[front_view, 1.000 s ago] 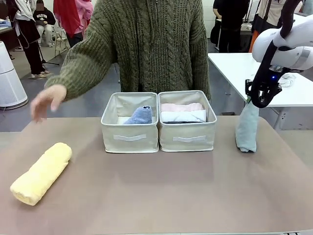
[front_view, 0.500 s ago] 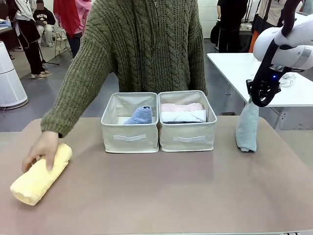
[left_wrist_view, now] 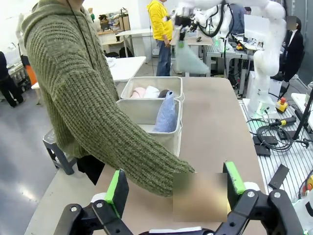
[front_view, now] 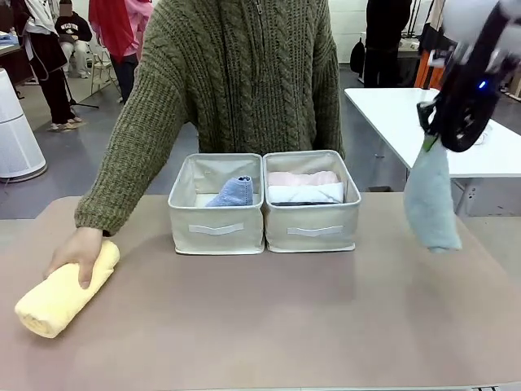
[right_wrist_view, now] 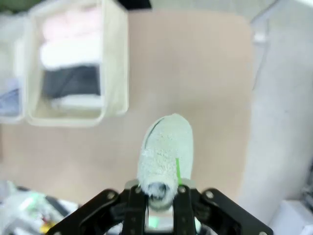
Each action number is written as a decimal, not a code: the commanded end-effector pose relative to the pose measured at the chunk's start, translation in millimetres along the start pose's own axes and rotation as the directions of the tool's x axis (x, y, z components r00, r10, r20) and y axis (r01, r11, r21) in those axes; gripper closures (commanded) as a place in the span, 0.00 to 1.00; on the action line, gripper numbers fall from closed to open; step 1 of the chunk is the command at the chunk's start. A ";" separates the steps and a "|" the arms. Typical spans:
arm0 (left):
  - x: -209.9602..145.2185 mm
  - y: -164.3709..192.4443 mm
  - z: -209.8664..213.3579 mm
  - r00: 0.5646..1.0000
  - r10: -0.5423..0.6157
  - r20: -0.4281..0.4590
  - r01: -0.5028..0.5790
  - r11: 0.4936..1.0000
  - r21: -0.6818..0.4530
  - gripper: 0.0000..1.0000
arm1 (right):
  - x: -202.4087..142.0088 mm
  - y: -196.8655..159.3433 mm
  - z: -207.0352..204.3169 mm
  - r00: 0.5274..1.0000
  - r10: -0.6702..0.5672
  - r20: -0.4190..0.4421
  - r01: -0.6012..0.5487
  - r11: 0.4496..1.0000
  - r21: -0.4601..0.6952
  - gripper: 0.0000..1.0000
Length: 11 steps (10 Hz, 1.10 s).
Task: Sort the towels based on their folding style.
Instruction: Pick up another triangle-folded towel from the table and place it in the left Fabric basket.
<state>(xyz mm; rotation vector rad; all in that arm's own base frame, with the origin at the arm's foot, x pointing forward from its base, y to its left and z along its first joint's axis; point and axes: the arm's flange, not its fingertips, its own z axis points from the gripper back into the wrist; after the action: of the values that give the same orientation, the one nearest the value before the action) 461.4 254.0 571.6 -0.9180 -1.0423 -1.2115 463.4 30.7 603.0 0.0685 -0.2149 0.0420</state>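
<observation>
- Bench: sorting looks well past halfway, with four towels binned and two out.
- Right bin: holds the pink roll, white roll and dark grey roll. The left bin, touching it, holds the lavender-blue cone.
- Yellow roll: far left of the right bin, under a person's hand, unsorted.
- Pale grey-blue cone: hangs to the right of the right bin, its tip clenched in the right claw.
- Left claw: spread wide, empty.

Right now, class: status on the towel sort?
Right end effector shut on pale cone towel, airborne. Left end effector open. Person's hand on yellow roll.
</observation>
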 end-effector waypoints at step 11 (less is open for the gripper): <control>0.2 -2.6 -0.8 1.000 0.001 -0.002 -0.001 1.000 0.011 0.00 | -33.8 151.2 11.9 0.916 0.368 0.159 -0.384 0.920 0.079 1.00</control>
<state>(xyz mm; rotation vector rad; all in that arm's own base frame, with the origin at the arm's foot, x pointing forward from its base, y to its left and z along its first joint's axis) 461.1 253.9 571.7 -0.9181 -1.0428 -1.2114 415.6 181.5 603.1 0.1169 -0.3493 0.4424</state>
